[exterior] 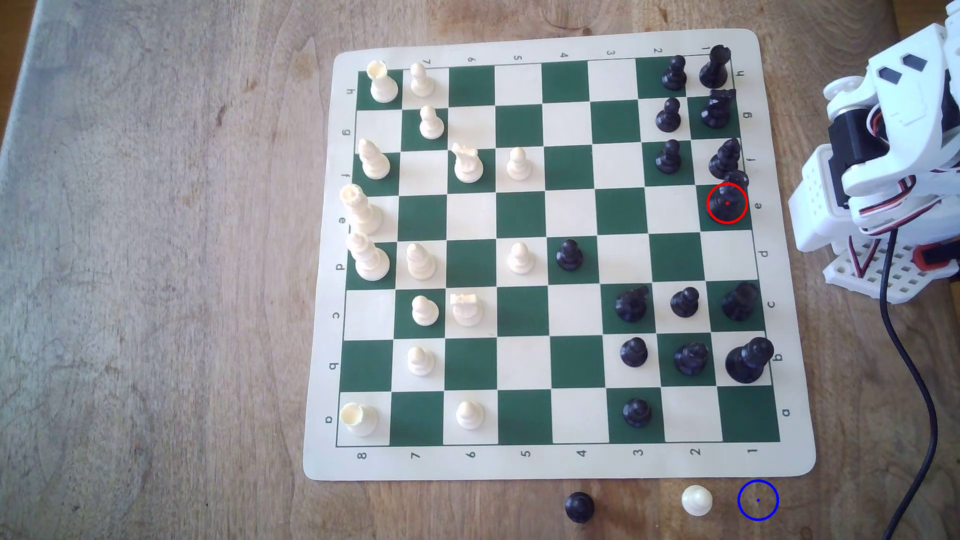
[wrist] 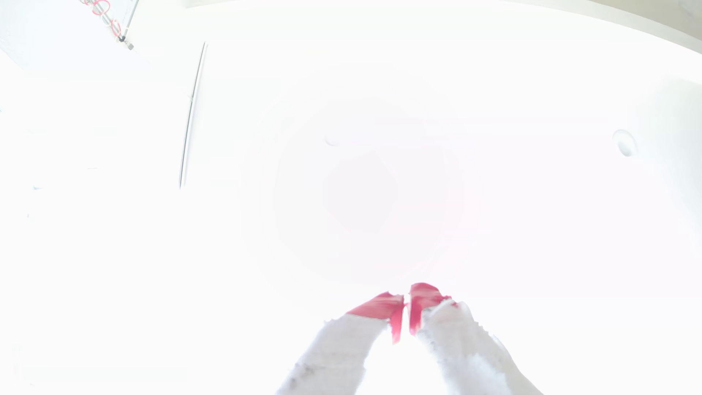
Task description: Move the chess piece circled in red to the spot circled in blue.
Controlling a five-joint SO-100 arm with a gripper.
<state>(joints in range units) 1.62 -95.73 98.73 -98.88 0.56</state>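
Observation:
The chess piece circled in red point(exterior: 727, 203) is a tall glossy black piece on square e1, at the board's edge on the exterior view's right. The spot circled in blue point(exterior: 758, 500) is bare wood just below the board's near right corner. My white arm point(exterior: 883, 156) sits folded off the board to the exterior view's right, well apart from the piece. In the washed-out wrist view my gripper point(wrist: 406, 296) points at bright white, its red-tipped fingers point(wrist: 380, 305) pressed together with nothing between them.
A black bishop point(exterior: 724, 158) stands right behind the circled piece. A white pawn point(exterior: 696, 500) and a black pawn point(exterior: 579, 506) stand on the wood to the left of the blue circle. A black cable point(exterior: 914, 374) runs down the table's right side.

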